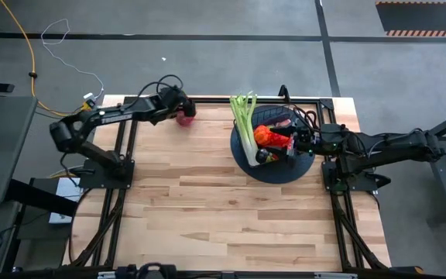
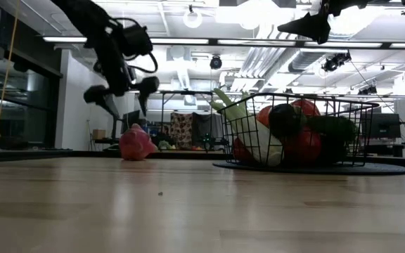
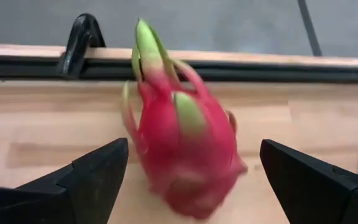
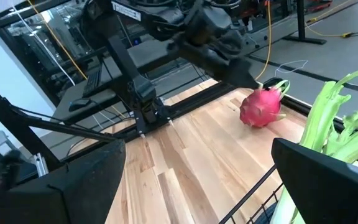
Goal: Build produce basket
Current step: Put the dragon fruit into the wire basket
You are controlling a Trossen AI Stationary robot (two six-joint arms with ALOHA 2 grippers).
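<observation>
The left gripper (image 1: 183, 108), fingers apart, hangs above the dragon fruit (image 1: 186, 118), whose long axis points toward 12 o'clock.

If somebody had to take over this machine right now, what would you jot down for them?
Left gripper: open, poised just above the dragon fruit at the far edge of the table, not gripping it.
Right gripper: open, holding nothing, over the basket.
Basket: sits on a dark round mat on the table's right side.
Done: the celery, leaning out over the rim, and several round red, orange and dark fruits are already in the basket.
Left: the dragon fruit lies on bare wood, apart from the basket; it likely needs picking up and adding.
</observation>
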